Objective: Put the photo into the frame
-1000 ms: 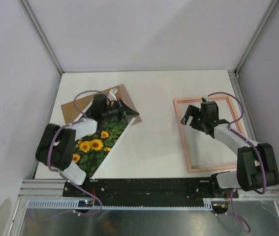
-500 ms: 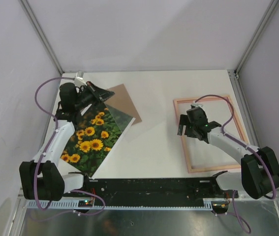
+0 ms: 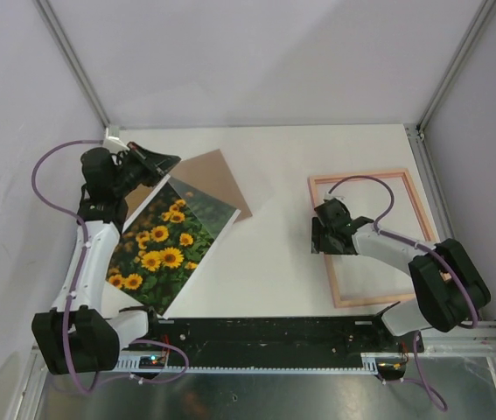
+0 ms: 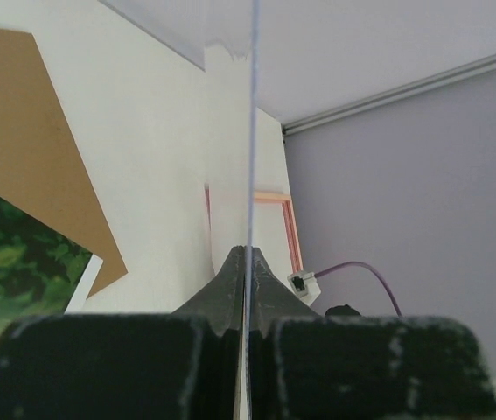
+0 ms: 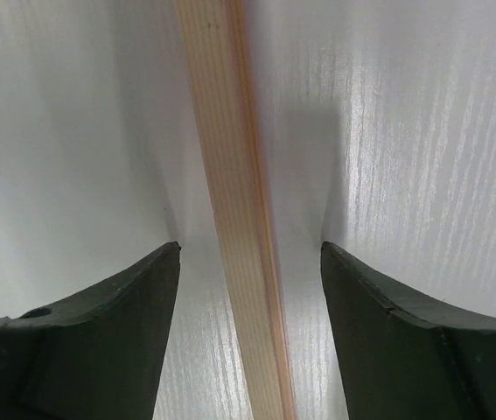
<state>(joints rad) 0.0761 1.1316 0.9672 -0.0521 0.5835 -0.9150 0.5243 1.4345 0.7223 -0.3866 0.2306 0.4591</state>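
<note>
White table [image 3: 274,157], lilac walls [image 3: 230,52]. Near left lies photo [image 3: 164,249], brown board [image 3: 221,179] beyond it; frame [image 3: 374,299] at right. My left claw [image 4: 246,262] pinches clear sheet [image 4: 252,131]; right claw [image 5: 248,254] spread astride frame's left rail.

The photo [image 3: 164,249] lies left, the frame [image 3: 370,301] right, well apart.

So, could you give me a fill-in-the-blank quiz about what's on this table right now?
The photo shows yellow ___.
The frame lies on the ___ arm's side of the table.
The right gripper holds its jaws ___, one each side of a frame rail.
The left gripper is ___ on a thin clear sheet.
Missing words: sunflowers; right; open; shut.
</note>
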